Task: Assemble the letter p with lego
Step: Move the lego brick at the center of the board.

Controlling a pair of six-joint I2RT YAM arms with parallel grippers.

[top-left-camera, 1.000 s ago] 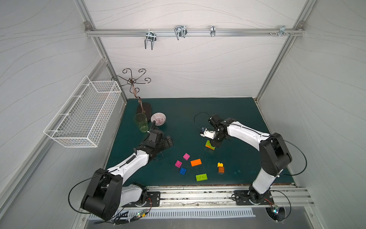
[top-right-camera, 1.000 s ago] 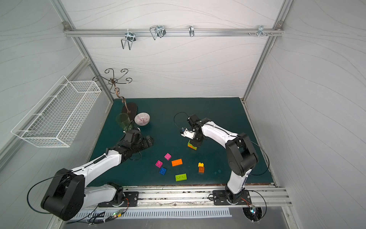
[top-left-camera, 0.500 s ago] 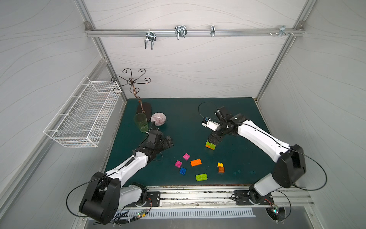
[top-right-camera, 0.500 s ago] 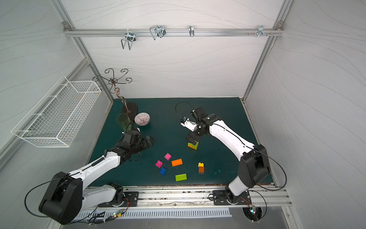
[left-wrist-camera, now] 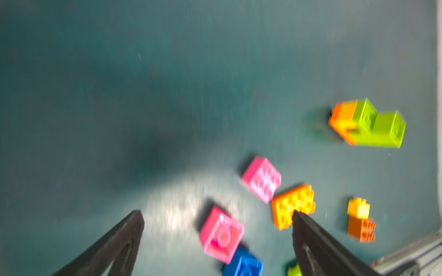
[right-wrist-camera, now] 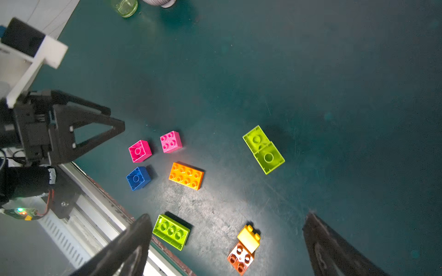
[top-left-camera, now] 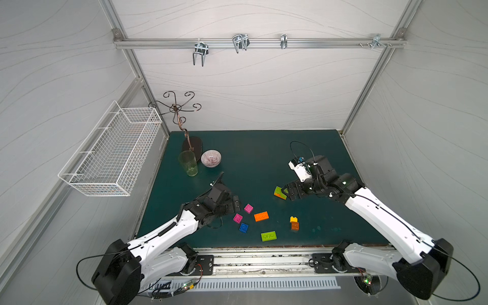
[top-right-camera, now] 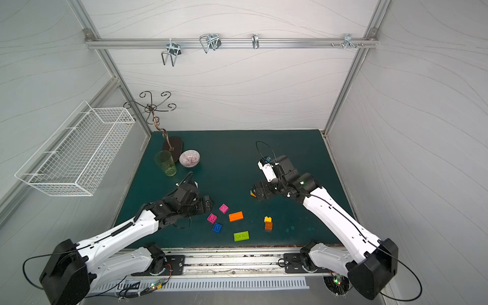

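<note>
A wire basket (top-left-camera: 111, 150) hangs on the left wall. At the far left of the table (top-left-camera: 250, 148) stand a hook stand (top-left-camera: 192, 144), a green glass (top-left-camera: 188, 163) and, just right of it, a bowl (top-left-camera: 210, 158).

The left arm (top-left-camera: 169, 232) reaches in from the near left. The left jaws are spread wide and hold nothing. Their tips are just left of the loose lego, which lies on the table toward the near edge.

From left to right the bricks are:
- a near magenta brick (top-left-camera: 238, 218), hollow side up
- a blue brick (top-left-camera: 243, 227), just nearer, also hollow side up
- a far magenta brick (top-left-camera: 248, 208), studs up
- an orange brick (top-left-camera: 261, 216), oblong, studs up
- a green brick (top-left-camera: 268, 235), oblong, hollow side up, nearest the edge

None of these touch.

Farther back lies a green-orange piece (top-left-camera: 280, 192): lime green bricks joined together, with orange at one end. Right of the orange brick, a yellow brick (top-left-camera: 293, 219) touches a dark orange brick (top-left-camera: 295, 226).

The right arm (top-left-camera: 383, 219) comes in from the near right. The right jaws are wide open and empty, with their tips just right of the green-orange piece. Whether they touch it I cannot tell.
</note>
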